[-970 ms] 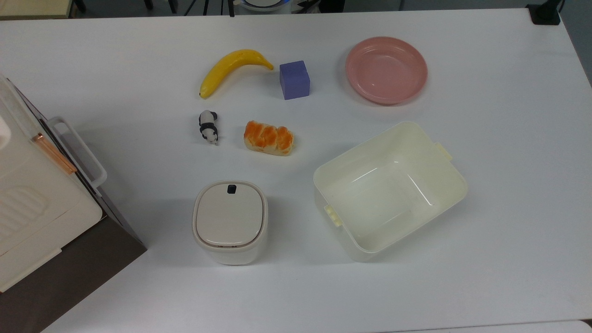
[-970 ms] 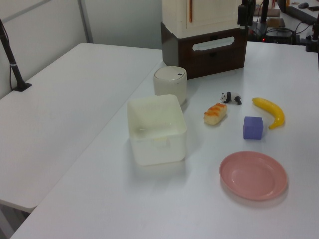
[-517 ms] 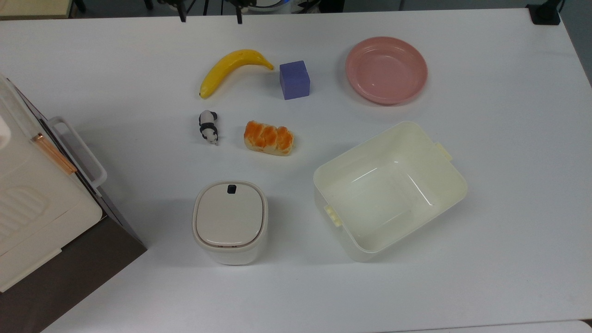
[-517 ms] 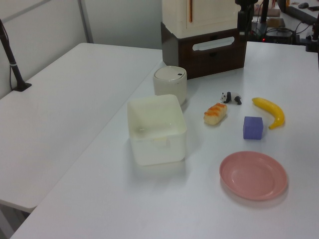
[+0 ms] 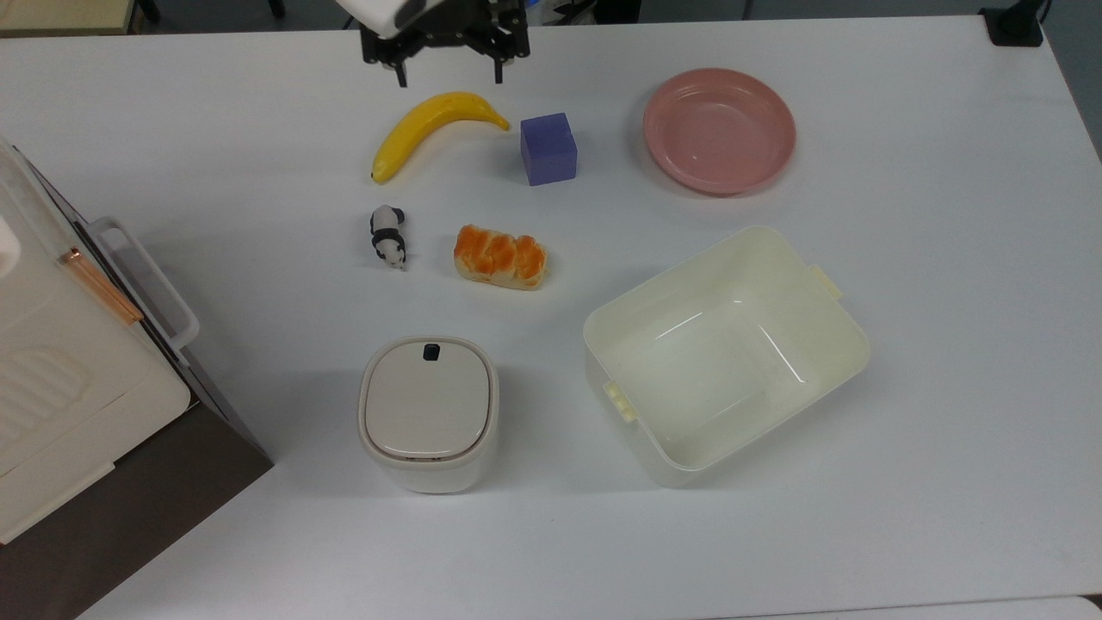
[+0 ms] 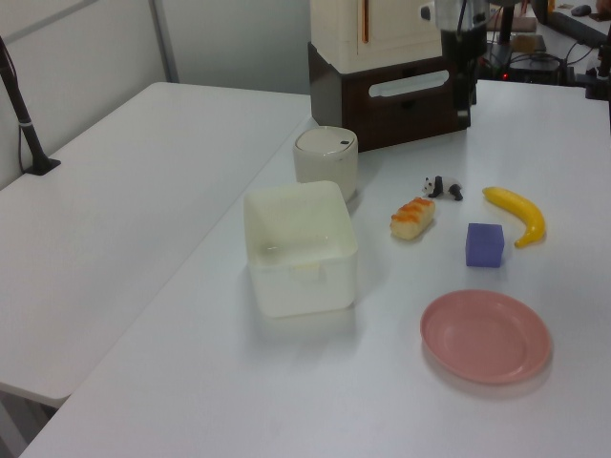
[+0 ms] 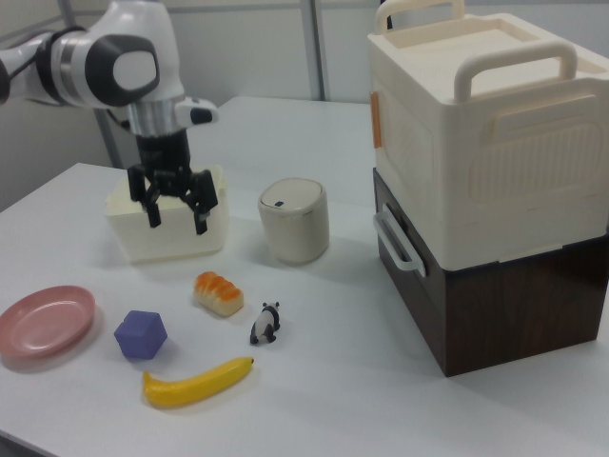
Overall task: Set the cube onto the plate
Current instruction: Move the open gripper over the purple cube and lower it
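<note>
Since a second ago the gripper (image 5: 448,77) has come into the top view from the table's far edge, where earlier only its finger tips poked in; nothing on the table (image 5: 930,362) has budged. Its two fingers are spread wide apart and holding nothing, which makes sense if it's about to straddle a block. In the top view it hangs near the far edge, right over the banana (image 5: 433,128) end, so it's not lined up with the target yet. The cube (image 5: 548,148) sits flat on the table, toward the far edge and roughly mid-width, just beside the banana's tip on the top view's right, not quite touching as far as I can tell. The plate (image 5: 719,129) is empty, also near the far edge, further along to the top view's right of the cube with a clear gap between them, so my guess is the carry will be a short sideways hop. The bread roll (image 5: 500,257) and the little panda figure (image 5: 387,236) lie toward the middle of the table, the cream tub (image 5: 725,353) and the lidded bin (image 5: 428,412) nearer the front edge, all out of that path. I'd say the task is barely started: the approach is still underway, no grasp yet. The main risk I see is clipping the banana on the way down.
</note>
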Tool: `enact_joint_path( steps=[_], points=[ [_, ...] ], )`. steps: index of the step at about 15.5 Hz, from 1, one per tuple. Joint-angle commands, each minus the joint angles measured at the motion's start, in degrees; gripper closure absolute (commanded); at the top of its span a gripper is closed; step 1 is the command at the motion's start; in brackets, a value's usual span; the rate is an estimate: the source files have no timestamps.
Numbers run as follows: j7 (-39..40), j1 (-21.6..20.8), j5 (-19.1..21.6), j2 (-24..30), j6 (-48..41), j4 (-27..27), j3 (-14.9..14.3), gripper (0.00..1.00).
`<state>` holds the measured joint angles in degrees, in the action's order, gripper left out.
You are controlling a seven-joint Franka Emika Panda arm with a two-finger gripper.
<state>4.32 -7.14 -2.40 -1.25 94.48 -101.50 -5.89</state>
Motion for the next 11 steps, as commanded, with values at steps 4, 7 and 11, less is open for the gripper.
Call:
enact_joint_path(
  steps=[4,7,11],
  points=[
    [3.8,-5.9,0.0,1.2,7.7,-11.3,-0.4,0.0],
    [3.8,-8.4,-1.3,-0.5,9.8,-14.9,-0.4,0.0],
    [3.8,-10.4,-2.3,-4.1,13.8,-17.2,-0.4,0.0]
  ],
)
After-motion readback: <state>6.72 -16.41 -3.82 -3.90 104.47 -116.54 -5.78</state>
